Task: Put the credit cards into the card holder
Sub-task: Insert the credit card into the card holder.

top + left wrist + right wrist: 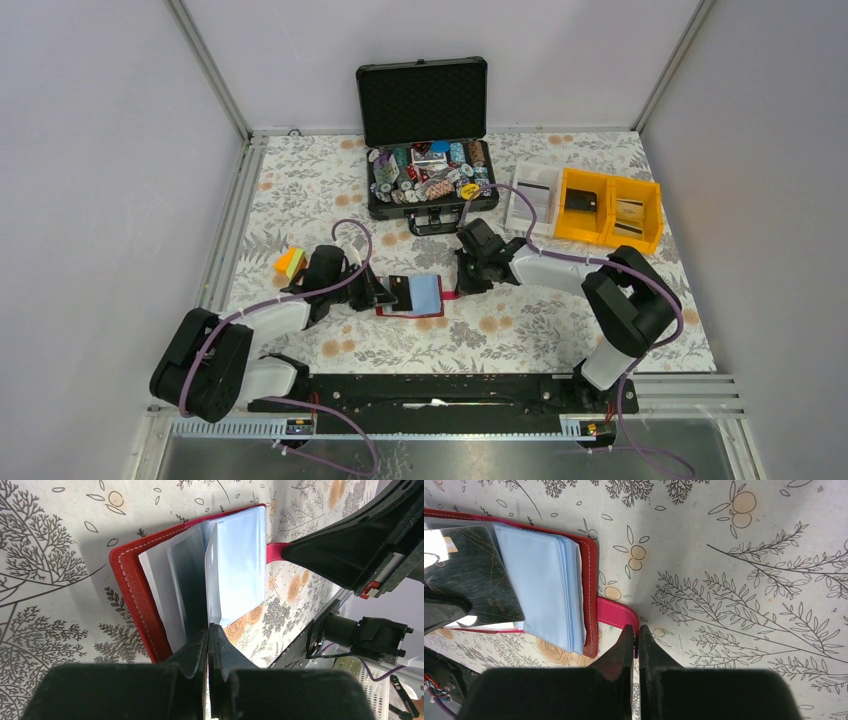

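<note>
floral tablecloth (560,330) — card holder (415,296) open; left gripper (208,630) pinches sleeve (235,570), right gripper (634,632) tab (616,616)

1. One card holder (412,296), lying open on the bench (560,320).
2. One dark credit card (471,577) shows in its sleeves. Three more credit cards (581,200) seem to lie in the bins, though they are too small to count surely.
3. Two yellow bins (610,225) and one white tray (520,215).
4. One black case (425,100), holding more poker chips (430,172) than can be counted.
5. One small orange block (290,262).
6. Two claws: left claw (209,630) and right claw (634,632).
</note>
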